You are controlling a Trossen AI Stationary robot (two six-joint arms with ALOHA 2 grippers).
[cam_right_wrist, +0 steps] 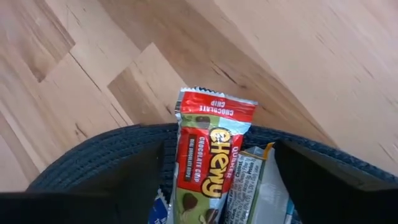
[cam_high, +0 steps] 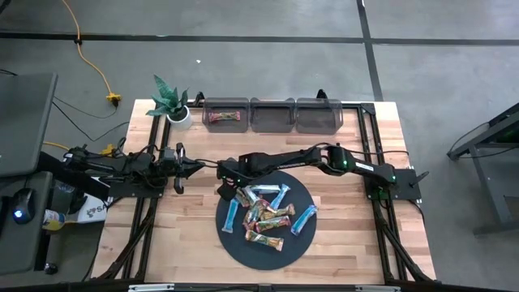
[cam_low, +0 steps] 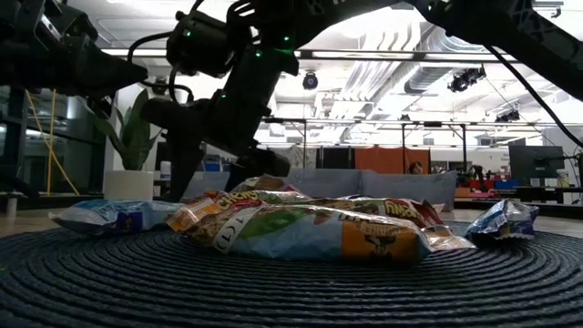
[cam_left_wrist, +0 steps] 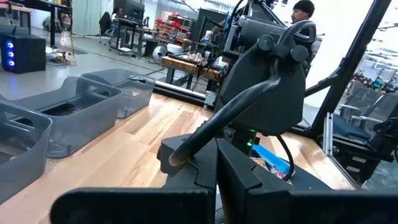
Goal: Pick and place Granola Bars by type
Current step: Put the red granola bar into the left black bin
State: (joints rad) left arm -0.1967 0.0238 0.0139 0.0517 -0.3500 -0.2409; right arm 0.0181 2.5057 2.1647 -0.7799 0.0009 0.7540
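Observation:
Several granola bars point(cam_high: 268, 212) in light blue, red and green-brown wrappers lie piled on a dark round woven disc point(cam_high: 231, 243). One more bar point(cam_high: 225, 118) lies in the leftmost clear bin. My right gripper point(cam_high: 227, 185) hangs over the disc's far-left rim, open. In the right wrist view its fingers point(cam_right_wrist: 140, 180) stand on either side of a red Chewy bar point(cam_right_wrist: 211, 155) that lies flat on the rim of the disc point(cam_right_wrist: 93, 155), without touching it. My left gripper point(cam_high: 185, 168) waits shut above the bare wood left of the disc. In the low view the pile point(cam_low: 310, 228) lies in front of my right gripper point(cam_low: 220, 180).
Three clear bins point(cam_high: 272, 115) stand in a row at the table's far edge. A potted plant point(cam_high: 172, 104) stands at the far left corner. A green-brown bar point(cam_right_wrist: 249, 186) lies against the red one. My two grippers are close together near the disc's far-left side.

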